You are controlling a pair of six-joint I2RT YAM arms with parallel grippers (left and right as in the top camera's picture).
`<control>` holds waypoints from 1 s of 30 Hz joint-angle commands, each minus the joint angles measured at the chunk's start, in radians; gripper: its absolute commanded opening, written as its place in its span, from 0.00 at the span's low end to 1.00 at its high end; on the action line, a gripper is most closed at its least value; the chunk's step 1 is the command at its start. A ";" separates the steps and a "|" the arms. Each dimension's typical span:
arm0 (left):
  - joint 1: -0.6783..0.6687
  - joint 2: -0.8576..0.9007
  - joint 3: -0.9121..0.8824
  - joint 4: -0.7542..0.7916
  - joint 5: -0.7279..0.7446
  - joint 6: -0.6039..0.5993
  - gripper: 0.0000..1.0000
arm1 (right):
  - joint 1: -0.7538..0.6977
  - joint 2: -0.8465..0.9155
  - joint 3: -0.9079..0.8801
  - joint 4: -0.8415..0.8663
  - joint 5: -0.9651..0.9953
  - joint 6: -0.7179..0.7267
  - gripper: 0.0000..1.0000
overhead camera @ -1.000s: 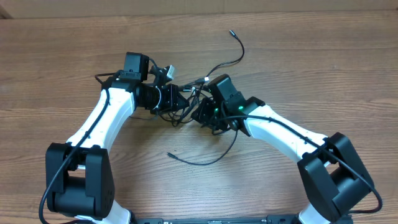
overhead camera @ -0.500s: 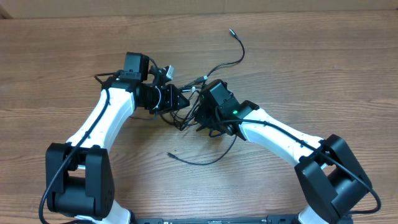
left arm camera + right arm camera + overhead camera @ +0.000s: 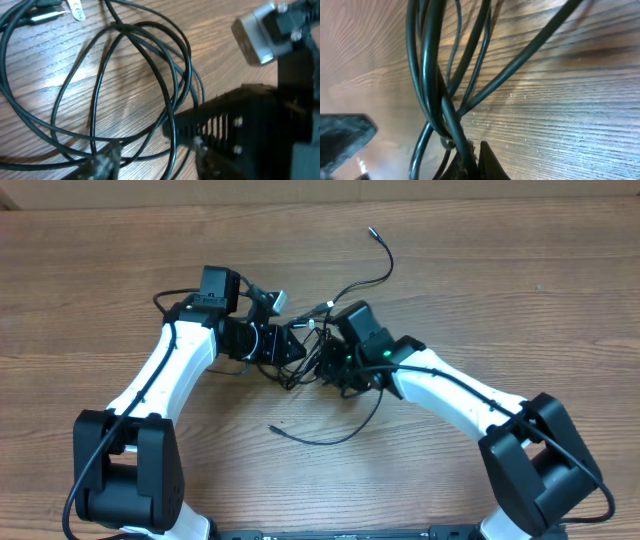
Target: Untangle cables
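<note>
Two arms: the left arm (image 3: 165, 370) and the right arm (image 3: 450, 390) were shown reaching in from the near edge, their wrists brought close together over the middle of the table (image 3: 520, 270).
Cables: the cables (image 3: 303, 370) were seen as a thin black tangle lying on the table, between and partly under the two wrists, with loose strands running outward.
Far strand: one strand was traced from the tangle up and to the right, ending in a small plug (image 3: 373, 232) that lay well apart from both grippers.
Near strand: another strand was traced in a curve below the right wrist, ending in a loose tip (image 3: 274, 427) on bare wood.
Left gripper: the left gripper (image 3: 152, 160) was shown low over the wood with its fingers spread. A strand of the cables (image 3: 186, 55) was seen running down between them, and whether it was touched could not be told.
Right gripper: the right gripper (image 3: 470, 162) was shown pressed together on the cables (image 3: 427, 60), with several strands drawn into one bundle at its tip.
Loops: in the left wrist view, overlapping loops were seen lying flat on the wood, with a silver plug (image 3: 47, 16) near the top left corner.
Focus: both sets of fingertips were rendered blurred in the wrist views.
</note>
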 commanded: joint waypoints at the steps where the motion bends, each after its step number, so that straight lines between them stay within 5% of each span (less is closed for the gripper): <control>1: 0.002 -0.002 0.018 -0.013 0.026 0.138 0.55 | -0.042 0.000 -0.003 -0.012 -0.087 -0.053 0.04; 14: -0.107 -0.001 -0.001 -0.013 0.006 0.291 0.57 | -0.054 0.000 -0.003 -0.061 -0.071 -0.053 0.04; 30: -0.153 0.003 -0.001 0.014 -0.092 0.268 0.67 | -0.114 0.000 -0.003 -0.101 -0.117 -0.082 0.04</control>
